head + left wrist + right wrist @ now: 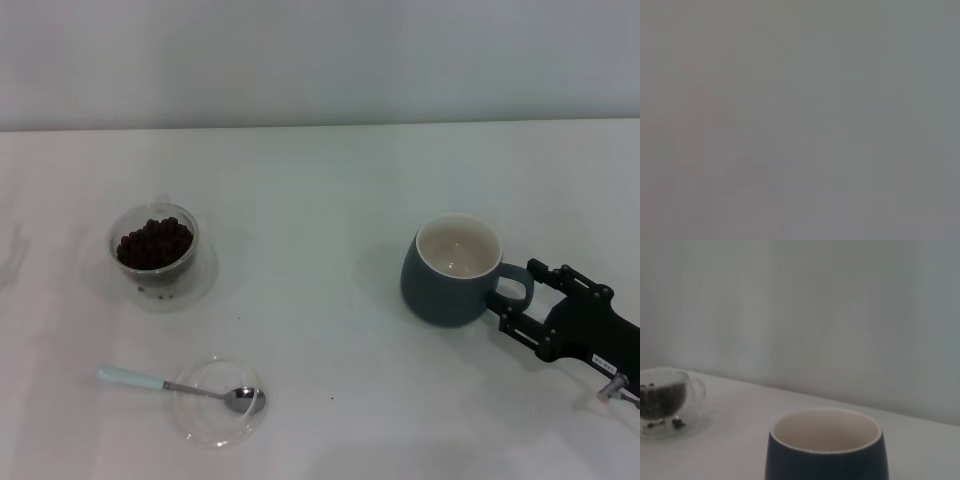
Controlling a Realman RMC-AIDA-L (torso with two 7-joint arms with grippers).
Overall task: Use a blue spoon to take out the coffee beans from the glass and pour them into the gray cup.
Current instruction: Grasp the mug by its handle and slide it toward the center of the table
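The glass [154, 243] holding the coffee beans [153, 245] stands at the left of the table; the right wrist view shows the glass [662, 399] far off, with the coffee beans [660, 397] inside. The blue spoon [180, 387] lies near the front, its pale handle on the table and its metal bowl resting in a shallow clear dish [205, 425]. The gray cup [452, 270] stands at the right, empty and cream inside, filling the near part of the right wrist view [826, 452]. My right gripper [518, 292] is open, one finger on each side of the cup's handle. My left gripper is out of view.
A clear saucer [195, 285] under the glass holds a few loose beans [677, 423]. The white table [320, 200] runs back to a pale wall. The left wrist view shows only flat grey.
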